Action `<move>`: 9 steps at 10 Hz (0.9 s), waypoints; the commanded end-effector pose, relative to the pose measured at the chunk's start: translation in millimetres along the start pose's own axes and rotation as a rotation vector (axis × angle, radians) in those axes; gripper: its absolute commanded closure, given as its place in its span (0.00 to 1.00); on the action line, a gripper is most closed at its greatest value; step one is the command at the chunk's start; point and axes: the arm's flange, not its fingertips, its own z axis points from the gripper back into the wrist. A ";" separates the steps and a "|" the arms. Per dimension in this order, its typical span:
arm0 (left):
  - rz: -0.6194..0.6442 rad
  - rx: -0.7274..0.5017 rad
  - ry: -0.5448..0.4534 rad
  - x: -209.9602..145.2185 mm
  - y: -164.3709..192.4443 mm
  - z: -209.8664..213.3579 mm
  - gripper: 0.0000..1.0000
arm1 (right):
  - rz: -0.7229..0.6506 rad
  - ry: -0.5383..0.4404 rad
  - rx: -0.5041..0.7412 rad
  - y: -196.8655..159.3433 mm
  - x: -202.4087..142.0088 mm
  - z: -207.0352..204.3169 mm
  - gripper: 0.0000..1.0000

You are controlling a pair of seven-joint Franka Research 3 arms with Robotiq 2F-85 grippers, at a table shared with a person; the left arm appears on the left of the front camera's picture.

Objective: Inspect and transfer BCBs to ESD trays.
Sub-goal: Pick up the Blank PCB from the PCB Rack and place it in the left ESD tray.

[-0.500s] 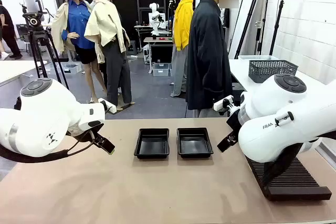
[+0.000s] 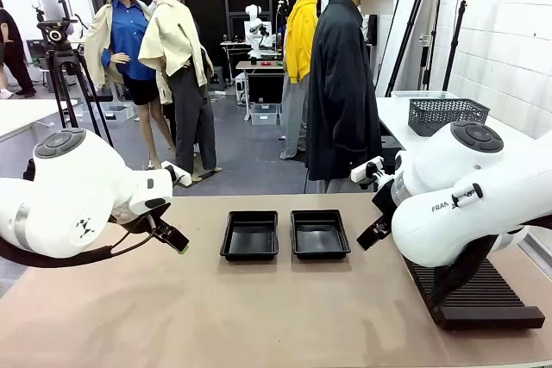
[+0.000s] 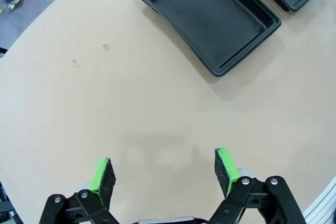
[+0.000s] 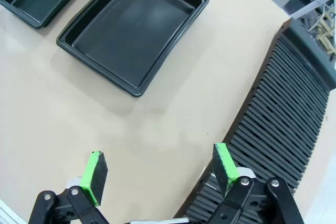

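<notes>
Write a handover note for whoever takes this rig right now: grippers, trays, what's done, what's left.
Left gripper: open, empty, above the bare table beside the left tray.
Right gripper: open, empty, above the table between the right tray and the ribbed rack.
Trays: side by side mid-table, both empty.
Person: standing at the far side.
Done: nothing in either tray.
Left: every inspection and transfer.

glossy black esd trays [image 2: 249, 236], tan table [image 2: 259, 325], ribbed black rack [image 2: 511, 301].
</notes>
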 end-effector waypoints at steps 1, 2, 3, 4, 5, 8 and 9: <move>0.001 0.000 0.000 -0.1 0.3 0.0 0.00 | 0.000 0.000 0.000 0.1 0.0 0.0 0.00; 0.001 0.000 0.000 -0.1 0.3 0.0 0.00 | 0.000 0.000 0.000 0.1 0.0 0.0 0.00; 0.001 0.000 0.000 -0.1 0.3 0.0 0.00 | 0.000 0.000 0.000 0.1 0.0 0.0 0.00; 0.001 0.000 0.000 -0.1 0.3 0.0 0.00 | 0.000 0.000 0.000 0.1 0.0 0.0 0.00; 0.001 0.000 0.000 -0.1 0.3 0.0 0.00 | 0.000 0.000 0.000 0.1 0.0 0.0 0.00; 0.001 0.000 0.000 -0.1 0.3 0.0 0.00 | 0.000 0.000 0.000 0.1 0.0 0.0 0.00; 0.001 0.000 0.000 -0.1 0.3 0.0 0.00 | 0.000 0.000 0.000 0.1 0.0 0.0 0.00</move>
